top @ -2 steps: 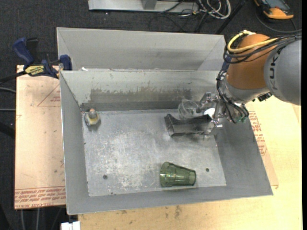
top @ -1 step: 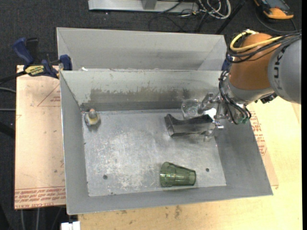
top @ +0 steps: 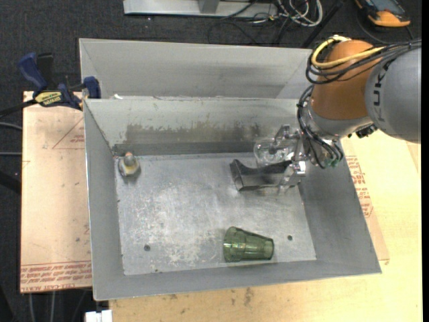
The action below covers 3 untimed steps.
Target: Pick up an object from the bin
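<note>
The gripper's (top: 241, 178) silvery fingers (top: 236, 171) stand apart, seemingly with nothing between them, by a dark object and a clear one right of centre. Well apart, by the near wall, a green tumbler (top: 248, 245) lies sideways, its long axis left-right and its mouth apparently leftward. The arm (top: 395, 92) reads "KU".

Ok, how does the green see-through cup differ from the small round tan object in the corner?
The green see-through plastic cup is far larger than the small round tan object. The cup lies on its side near the grey metal bin front wall; the tan object sits in its far left corner. The cup is translucent, the tan object opaque. Both rest on the bin floor.
</note>
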Each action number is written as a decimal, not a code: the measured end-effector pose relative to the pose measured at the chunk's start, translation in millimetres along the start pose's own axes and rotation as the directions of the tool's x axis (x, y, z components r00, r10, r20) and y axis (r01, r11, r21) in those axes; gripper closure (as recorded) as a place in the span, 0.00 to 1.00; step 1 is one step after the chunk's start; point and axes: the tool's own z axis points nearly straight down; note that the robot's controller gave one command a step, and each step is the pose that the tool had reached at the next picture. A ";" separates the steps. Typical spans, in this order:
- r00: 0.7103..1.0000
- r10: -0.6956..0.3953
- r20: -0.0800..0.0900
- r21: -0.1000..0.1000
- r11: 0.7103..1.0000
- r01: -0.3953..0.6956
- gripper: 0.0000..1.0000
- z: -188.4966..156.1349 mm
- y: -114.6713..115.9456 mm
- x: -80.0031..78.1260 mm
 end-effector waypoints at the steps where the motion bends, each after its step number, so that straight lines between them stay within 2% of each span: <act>1: 1.000 0.013 0.003 0.000 1.000 -0.013 0.00 51.9 6.9 4.5; 2: 1.000 0.014 0.002 0.001 1.000 -0.014 1.00 50.6 6.7 4.5; 3: 1.000 0.014 0.002 0.001 1.000 -0.014 1.00 50.6 6.7 4.5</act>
